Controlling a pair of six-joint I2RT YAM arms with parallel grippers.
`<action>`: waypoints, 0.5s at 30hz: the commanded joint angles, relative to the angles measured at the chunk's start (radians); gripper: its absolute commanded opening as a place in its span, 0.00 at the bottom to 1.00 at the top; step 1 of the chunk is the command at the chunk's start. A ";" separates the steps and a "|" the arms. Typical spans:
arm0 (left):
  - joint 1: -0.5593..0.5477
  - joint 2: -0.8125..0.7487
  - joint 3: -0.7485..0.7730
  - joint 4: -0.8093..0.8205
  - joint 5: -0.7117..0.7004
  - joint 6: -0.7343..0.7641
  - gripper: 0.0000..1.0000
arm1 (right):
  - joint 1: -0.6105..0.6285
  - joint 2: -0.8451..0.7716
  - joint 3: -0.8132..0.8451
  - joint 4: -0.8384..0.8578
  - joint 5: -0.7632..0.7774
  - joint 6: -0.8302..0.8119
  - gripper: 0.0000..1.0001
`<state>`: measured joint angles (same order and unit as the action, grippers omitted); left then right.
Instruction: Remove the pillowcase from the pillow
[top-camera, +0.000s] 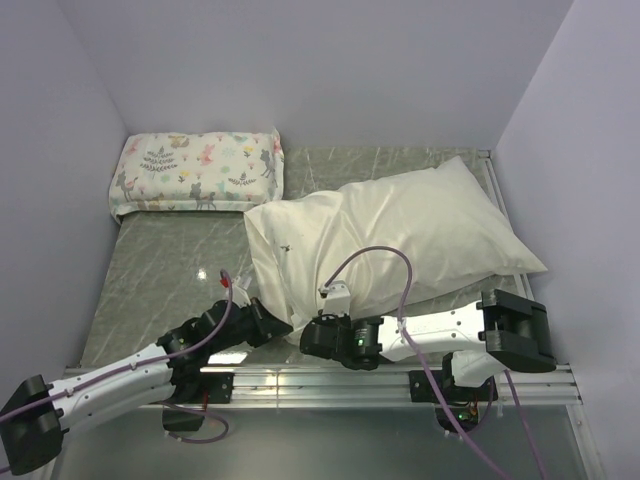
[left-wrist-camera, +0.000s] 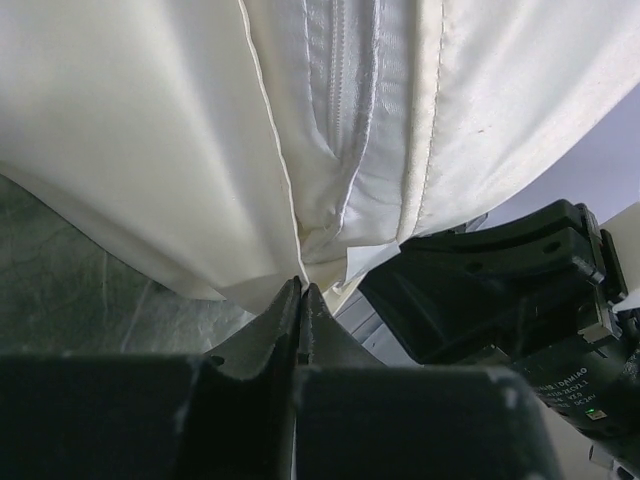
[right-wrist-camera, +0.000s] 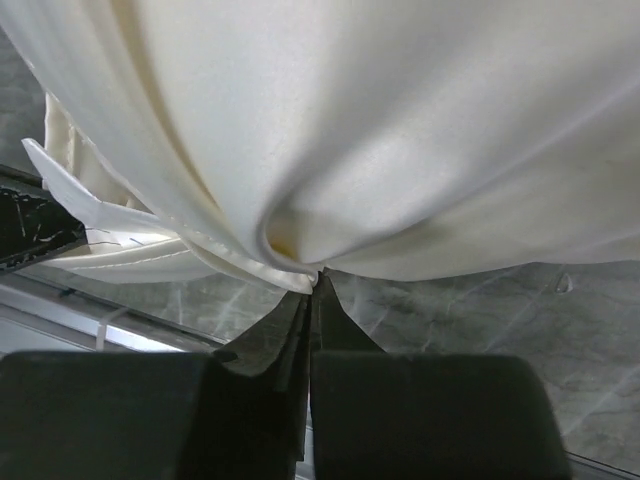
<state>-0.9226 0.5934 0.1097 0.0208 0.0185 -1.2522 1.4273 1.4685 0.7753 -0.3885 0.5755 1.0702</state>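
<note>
Lying low and angled inward, left fingers (left-wrist-camera: 283, 330) and right fingers (right-wrist-camera: 338, 325) each pinched shut on the pillowcase (top-camera: 400, 235)

the white-and-black left arm (top-camera: 110, 385) reaches low and forward from the near-left corner. its black two-finger left gripper (left-wrist-camera: 303, 292) is pressed together on a pinch of the thin cream fabric pillowcase (left-wrist-camera: 120, 150). the right arm (top-camera: 450, 335) folds leftward, and its right gripper (right-wrist-camera: 318, 290) is likewise clamped on that cloth, just beside the left one.

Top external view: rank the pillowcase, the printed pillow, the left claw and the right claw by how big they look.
1. pillowcase
2. printed pillow
3. left claw and right claw: both small and look alike, so not ranked.
</note>
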 joint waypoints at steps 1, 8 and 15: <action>-0.005 0.008 0.068 -0.018 0.017 0.034 0.06 | -0.004 -0.028 -0.018 0.026 0.012 0.036 0.00; -0.005 -0.047 0.146 -0.168 -0.015 0.066 0.48 | -0.002 -0.059 -0.068 0.028 0.014 0.050 0.00; 0.022 -0.015 0.183 -0.113 -0.081 0.103 0.62 | -0.004 -0.092 -0.070 0.010 0.015 0.053 0.00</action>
<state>-0.9218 0.5312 0.2554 -0.1368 -0.0429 -1.1873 1.4265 1.4124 0.7101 -0.3500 0.5579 1.1023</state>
